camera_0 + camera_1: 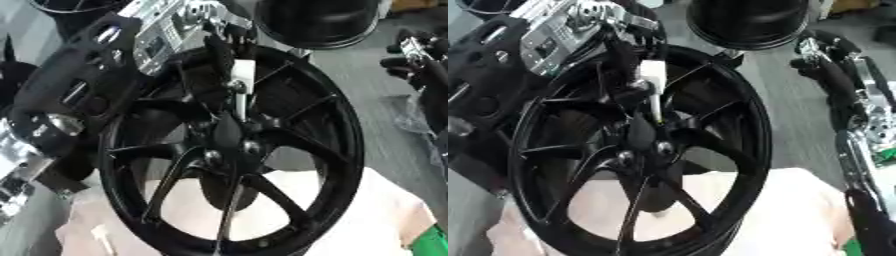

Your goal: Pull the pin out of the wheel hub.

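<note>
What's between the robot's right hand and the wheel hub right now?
In the right eye view, the wheel's black rim and spokes separate the right hand from the hub; past the rim lies bare grey floor.

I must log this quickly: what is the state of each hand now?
Left hand: closed on the slim white-headed metal pin at the black spoked wheel hub.
Right hand: open and empty.

Both views are lit evenly and fairly brightly from above, with no hard shadows cast. Soft blur is seen throughout, and fine edges are smeared. Small glints are shown on the glossy black wheel hub (229,150), whose spokes merge into dark masses. The pale cloth (789,215) beneath is nearly washed out. Silver arm parts are flared white.
</note>
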